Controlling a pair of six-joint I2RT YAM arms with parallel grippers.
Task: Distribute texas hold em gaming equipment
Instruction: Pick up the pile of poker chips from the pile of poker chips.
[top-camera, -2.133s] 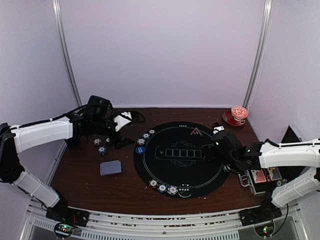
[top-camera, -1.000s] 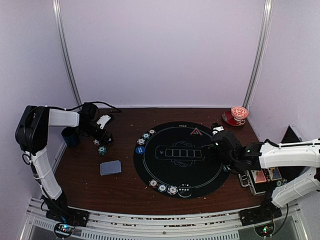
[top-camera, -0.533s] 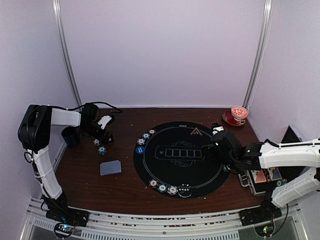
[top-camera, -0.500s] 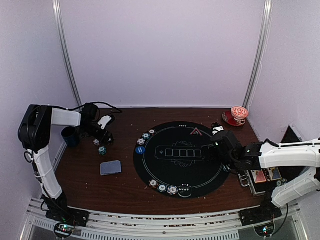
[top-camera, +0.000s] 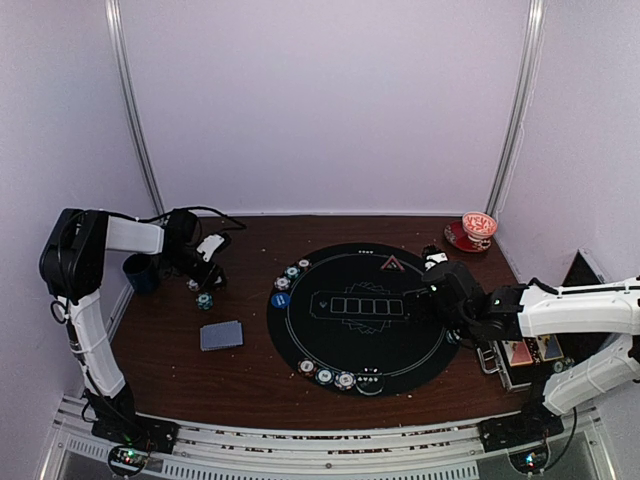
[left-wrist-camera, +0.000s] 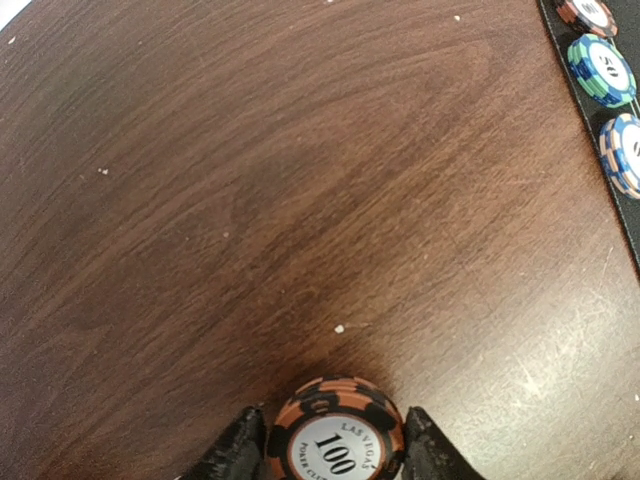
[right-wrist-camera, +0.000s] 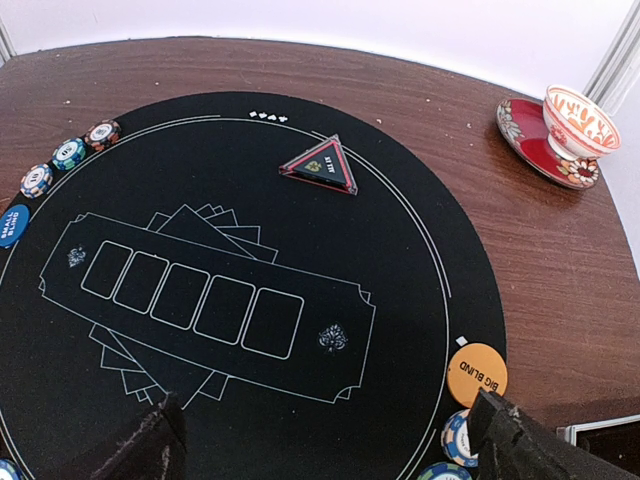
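Clamping red chip (left-wrist-camera: 336, 432) on table (left-wrist-camera: 300, 200), left pincer (left-wrist-camera: 332, 455).

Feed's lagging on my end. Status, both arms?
Left gripper shut on the 100 chip, flat on the table. Right gripper open, empty, over the mat. Other chips close beside the chip.

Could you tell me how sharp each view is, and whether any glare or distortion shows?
Top external: soft, hazy, chips too small to read. Left wrist: crisp, the 100 chip legible, sheen on the table lower right. Right wrist: mat print sharp, table edge bowed, fingers dark and soft.
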